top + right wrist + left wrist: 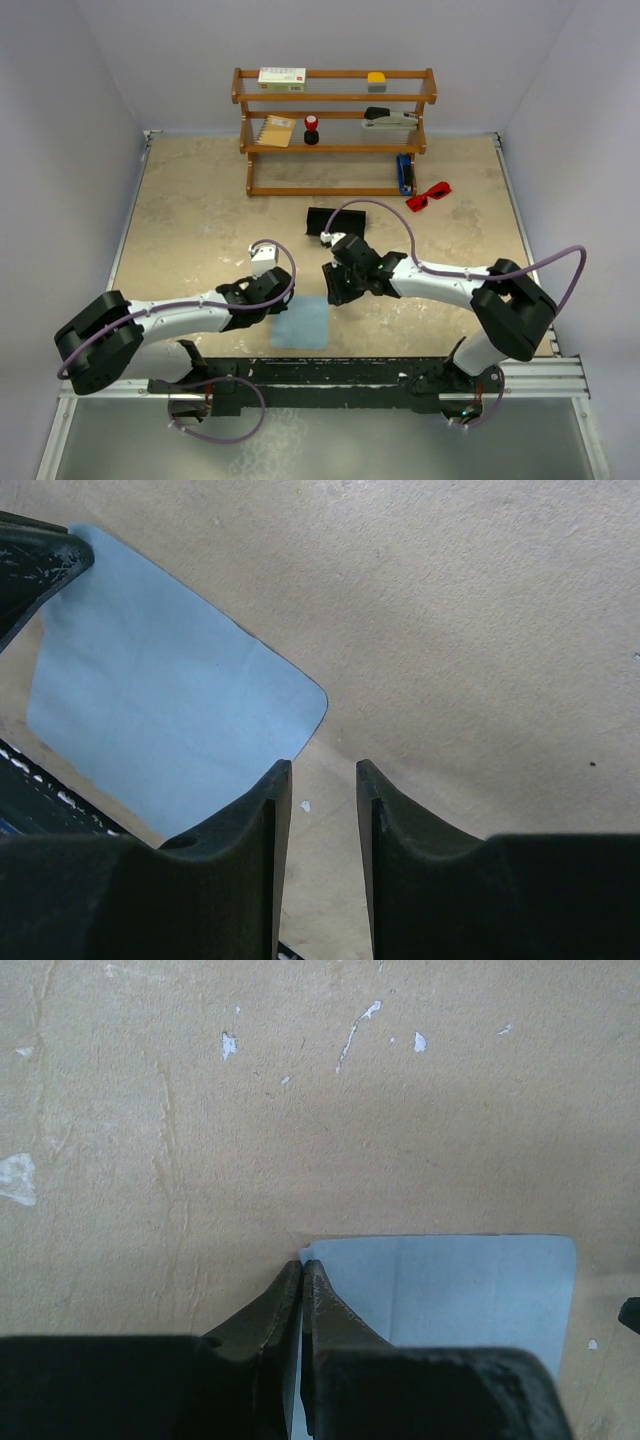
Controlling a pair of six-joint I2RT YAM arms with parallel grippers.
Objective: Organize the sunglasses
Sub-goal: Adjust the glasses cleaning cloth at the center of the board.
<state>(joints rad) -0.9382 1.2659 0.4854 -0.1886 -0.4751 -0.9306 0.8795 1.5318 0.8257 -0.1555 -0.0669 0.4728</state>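
The red sunglasses (428, 195) lie on the table just right of the wooden shelf (335, 98), far from both grippers. My left gripper (284, 299) is shut, its tips (302, 1265) pinched at the far-left corner of the light blue cloth (470, 1290), which lies flat. My right gripper (333, 291) is open and empty, its tips (320, 772) low over bare table beside another corner of the cloth (160, 700). The cloth also shows between the two grippers in the top view (302, 322).
A black oblong case (322, 222) lies open on the table behind the right gripper. The shelf holds a white box (282, 76), a yellow item (376, 77), a notebook (276, 130) and a blue object (404, 172) at its right foot.
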